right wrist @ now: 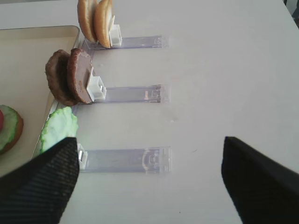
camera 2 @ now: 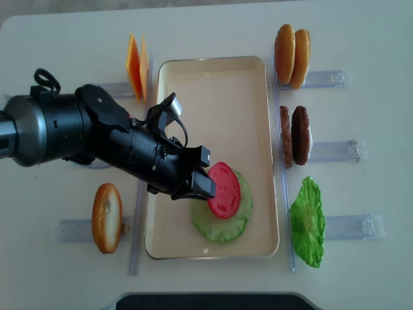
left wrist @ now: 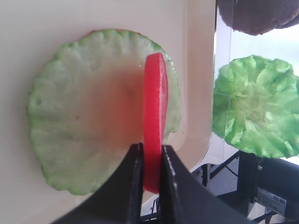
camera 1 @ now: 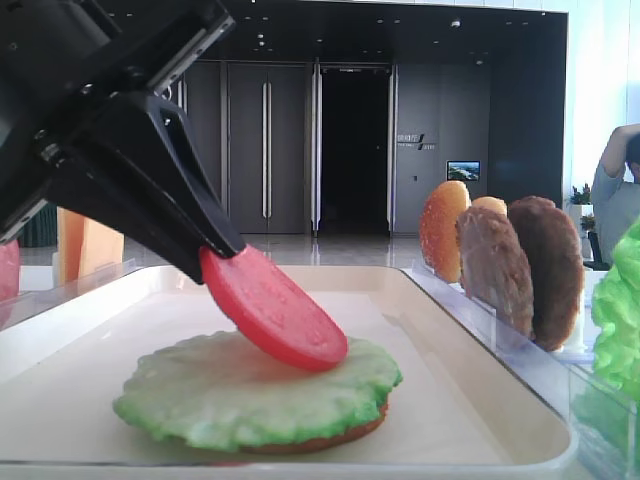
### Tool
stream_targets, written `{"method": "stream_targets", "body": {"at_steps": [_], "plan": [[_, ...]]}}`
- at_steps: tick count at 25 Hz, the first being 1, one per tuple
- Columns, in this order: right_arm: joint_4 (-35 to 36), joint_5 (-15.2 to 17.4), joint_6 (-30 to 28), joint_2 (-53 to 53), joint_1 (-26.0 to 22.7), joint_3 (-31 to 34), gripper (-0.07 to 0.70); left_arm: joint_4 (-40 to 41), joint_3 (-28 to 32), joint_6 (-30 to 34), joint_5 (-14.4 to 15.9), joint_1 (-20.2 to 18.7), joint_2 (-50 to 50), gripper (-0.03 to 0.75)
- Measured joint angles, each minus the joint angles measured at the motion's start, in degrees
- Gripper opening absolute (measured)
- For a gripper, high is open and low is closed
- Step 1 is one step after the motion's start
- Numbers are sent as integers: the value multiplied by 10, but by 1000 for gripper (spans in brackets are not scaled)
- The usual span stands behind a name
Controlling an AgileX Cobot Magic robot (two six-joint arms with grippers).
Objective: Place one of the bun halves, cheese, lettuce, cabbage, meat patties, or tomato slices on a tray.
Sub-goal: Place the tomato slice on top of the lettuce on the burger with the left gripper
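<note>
The left tool pinches 1 tomato slice tilted onto the lettuce in the tray; next, release.

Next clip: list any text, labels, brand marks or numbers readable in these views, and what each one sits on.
No text can be read in any view.
Wall sign in the background of the high exterior view: white lettering, too small and blurred to read.
White label on dark equipment in the left wrist view: print too small to read.
</note>
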Motion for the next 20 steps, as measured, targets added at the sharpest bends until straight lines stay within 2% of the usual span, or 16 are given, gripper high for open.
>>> {"method": "stream_targets", "body": {"at_steps": [5, 13, 20], "plan": [[0, 0, 0, 0, 0, 0, 589, 11, 0, -11, 0, -1, 0, 60], [0, 0, 0, 0, 0, 0, 589, 129, 0, -123, 2, -1, 0, 60], [0, 0, 0, 0, 0, 0, 589, 142, -1, -137, 2, -2, 0, 60]]}}
